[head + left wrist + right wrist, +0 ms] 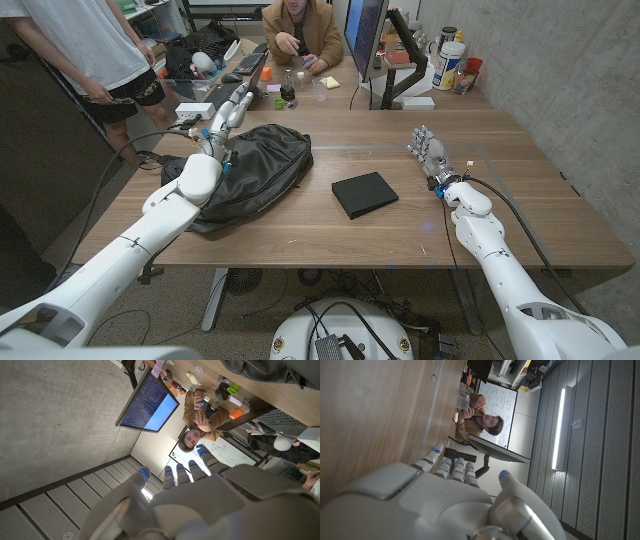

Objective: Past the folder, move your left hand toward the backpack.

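Nearest, the white left arm (150,225) crosses the black leather backpack (255,175), which lies slumped at the wooden table's (400,240) left. Left hand (232,108) hovers just past its far edge, fingers extended, holding nothing. Right of the backpack lies the flat black folder (364,194); farther right, the right hand (428,155) stands open-fingered, empty.

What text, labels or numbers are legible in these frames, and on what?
None can be read.
Monitor: lines of text on a dark and blue screen, too small to read.
Whiteboard: handwriting, too blurred to read.
Bottles at the table's far right: labels too small.
Folder and backpack: no visible markings.
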`<state>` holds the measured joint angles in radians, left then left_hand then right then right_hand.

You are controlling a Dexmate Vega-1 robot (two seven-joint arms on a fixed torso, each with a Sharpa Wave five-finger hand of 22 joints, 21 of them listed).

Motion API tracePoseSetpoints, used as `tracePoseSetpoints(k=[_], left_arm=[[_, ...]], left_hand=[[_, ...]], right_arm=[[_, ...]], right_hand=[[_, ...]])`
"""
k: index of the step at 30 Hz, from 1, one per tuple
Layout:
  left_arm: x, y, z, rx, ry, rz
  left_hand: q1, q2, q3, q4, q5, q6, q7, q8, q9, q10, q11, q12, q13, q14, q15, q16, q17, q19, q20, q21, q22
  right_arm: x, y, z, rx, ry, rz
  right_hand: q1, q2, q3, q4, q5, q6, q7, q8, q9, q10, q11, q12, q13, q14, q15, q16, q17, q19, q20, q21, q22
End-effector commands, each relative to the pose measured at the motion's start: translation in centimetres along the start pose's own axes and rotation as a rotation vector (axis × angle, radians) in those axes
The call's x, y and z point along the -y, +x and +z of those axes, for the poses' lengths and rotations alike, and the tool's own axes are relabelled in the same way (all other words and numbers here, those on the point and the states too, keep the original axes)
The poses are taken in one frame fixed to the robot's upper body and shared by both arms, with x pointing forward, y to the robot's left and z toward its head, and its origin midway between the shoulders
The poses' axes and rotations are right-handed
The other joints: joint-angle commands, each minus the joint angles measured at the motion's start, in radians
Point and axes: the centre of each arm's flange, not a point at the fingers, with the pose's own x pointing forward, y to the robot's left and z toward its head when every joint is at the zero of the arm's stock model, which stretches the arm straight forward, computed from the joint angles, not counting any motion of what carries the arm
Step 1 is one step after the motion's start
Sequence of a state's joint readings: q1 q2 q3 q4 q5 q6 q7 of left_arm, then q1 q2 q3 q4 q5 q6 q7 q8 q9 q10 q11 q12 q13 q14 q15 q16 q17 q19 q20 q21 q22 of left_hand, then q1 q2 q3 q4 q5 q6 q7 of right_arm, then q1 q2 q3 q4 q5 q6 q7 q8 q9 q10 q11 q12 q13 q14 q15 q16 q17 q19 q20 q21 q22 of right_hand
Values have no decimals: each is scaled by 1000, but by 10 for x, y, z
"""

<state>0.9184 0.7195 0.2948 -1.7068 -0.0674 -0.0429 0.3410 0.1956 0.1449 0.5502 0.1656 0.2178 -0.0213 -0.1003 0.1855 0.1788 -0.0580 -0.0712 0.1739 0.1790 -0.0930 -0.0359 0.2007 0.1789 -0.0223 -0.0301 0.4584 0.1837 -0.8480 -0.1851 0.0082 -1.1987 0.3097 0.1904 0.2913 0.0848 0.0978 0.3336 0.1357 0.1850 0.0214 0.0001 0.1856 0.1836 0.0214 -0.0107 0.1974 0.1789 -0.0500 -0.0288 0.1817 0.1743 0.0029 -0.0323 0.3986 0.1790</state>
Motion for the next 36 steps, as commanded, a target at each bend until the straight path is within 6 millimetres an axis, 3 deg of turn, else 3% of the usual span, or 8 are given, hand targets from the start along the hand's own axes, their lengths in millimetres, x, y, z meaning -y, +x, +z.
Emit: tracePoseSetpoints(k=[1, 36], left_arm=[[-2, -2, 5, 4, 67, 4], [-5, -5, 11, -29, 231, 35]], left_hand=[[14, 18, 8, 0, 3, 3, -4, 6, 4, -10, -2, 4, 2, -12, -36, -5, 4, -12, -35, -2, 3], [15, 18, 10, 1, 1, 5, -6, 6, 4, -13, -2, 6, 2, -19, -26, -3, 5, -21, -15, -10, 4]], right_arm=[[-1, 1, 0, -3, -2, 6], [-3, 7, -3, -14, -1, 14]], right_hand=[[10, 64, -1, 0, 6, 7, 1, 5, 2, 12, 1, 6, 2, -6, -2, 5, 3, 5, -56, -1, 5], [10, 64, -3, 0, 7, 7, 0, 5, 2, 11, 1, 6, 2, -5, -1, 5, 3, 8, -55, -7, 5]])
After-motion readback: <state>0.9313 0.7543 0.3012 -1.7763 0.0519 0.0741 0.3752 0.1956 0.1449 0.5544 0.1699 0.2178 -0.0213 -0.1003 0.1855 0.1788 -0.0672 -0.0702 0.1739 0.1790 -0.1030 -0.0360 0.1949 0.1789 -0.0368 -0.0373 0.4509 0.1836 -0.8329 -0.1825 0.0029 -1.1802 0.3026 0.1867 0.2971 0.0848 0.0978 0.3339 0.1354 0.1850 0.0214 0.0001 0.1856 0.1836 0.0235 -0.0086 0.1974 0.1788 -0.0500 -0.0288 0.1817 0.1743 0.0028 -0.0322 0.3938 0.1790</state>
